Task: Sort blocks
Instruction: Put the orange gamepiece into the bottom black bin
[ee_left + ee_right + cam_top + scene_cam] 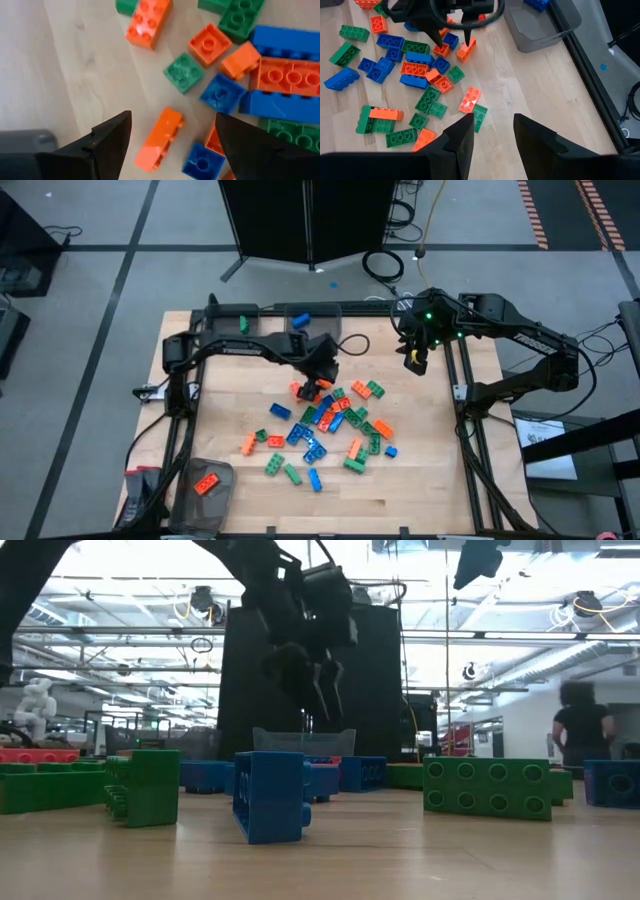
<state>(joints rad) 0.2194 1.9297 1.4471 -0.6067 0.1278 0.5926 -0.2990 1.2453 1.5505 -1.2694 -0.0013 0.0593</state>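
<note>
The left gripper [318, 380] hung above the far edge of the block pile, its fingers [107, 140] spread wide with nothing between them. Directly below the gap lay an orange brick [159, 138] on its side, set slightly apart from its neighbours; that spacing probably made it the chosen target, since each finger had bare wood to descend onto.

The blocks [325, 430] lay scattered across the middle of the wooden table [430, 480], orange, green and blue mixed together. A bin [215, 498] at the front left corner held one orange block [206, 485]; a second bin [318, 313] at the back edge held a blue block [300, 319]. This suggested one colour per bin, with most sorting not yet done.

The right gripper [414, 360] waited raised near the back right corner, fingers parted and empty, clear of the working arm.
</note>
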